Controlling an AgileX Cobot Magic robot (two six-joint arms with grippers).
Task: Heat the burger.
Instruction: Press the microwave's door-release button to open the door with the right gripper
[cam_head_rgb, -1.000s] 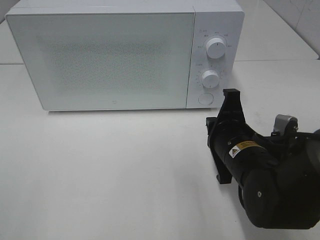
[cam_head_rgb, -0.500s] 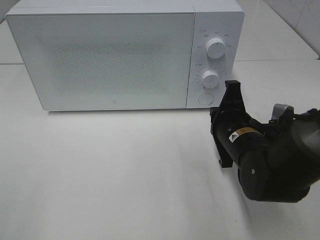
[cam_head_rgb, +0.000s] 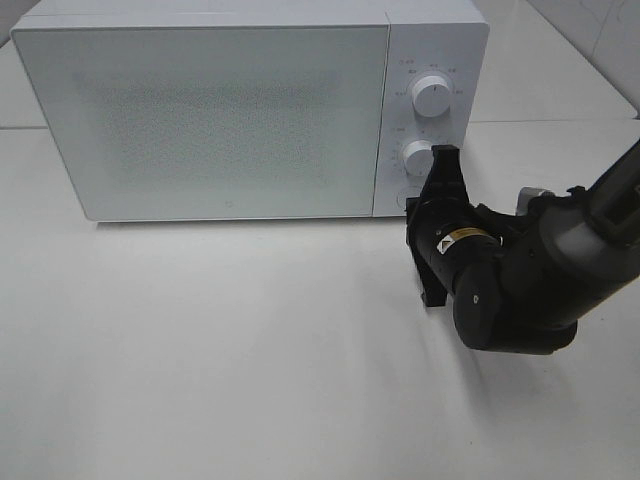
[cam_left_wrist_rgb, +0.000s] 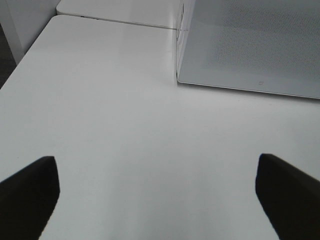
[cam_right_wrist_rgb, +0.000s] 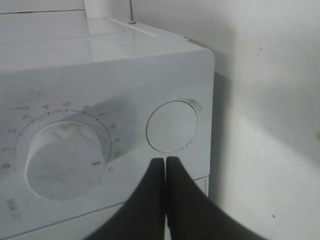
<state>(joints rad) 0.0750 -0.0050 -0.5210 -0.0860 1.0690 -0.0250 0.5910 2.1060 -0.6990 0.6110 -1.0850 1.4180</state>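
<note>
- Two dials on the control panel of a white microwave (cam_head_rgb: 200, 110): upper dial (cam_head_rgb: 431, 95) above lower dial (cam_head_rgb: 418, 157), with a round button (cam_right_wrist_rgb: 172, 126) beneath both. Door shut, front frosted.
- Right gripper (cam_right_wrist_rgb: 165, 161): jaws pressed together into one black point, aimed at the panel, tip just under the round button's rim. Contact impossible to tell.
- Same gripper from the high camera: black, angled up from the white table (cam_head_rgb: 200, 350) toward the panel's lower part, overlapping the lower dial's edge.
- Left gripper (cam_left_wrist_rgb: 155, 165): jaws spread wide, only table surface between them, near the microwave's door-side front corner.
- Burger: hidden from all three views, whereabouts impossible to tell.
</note>
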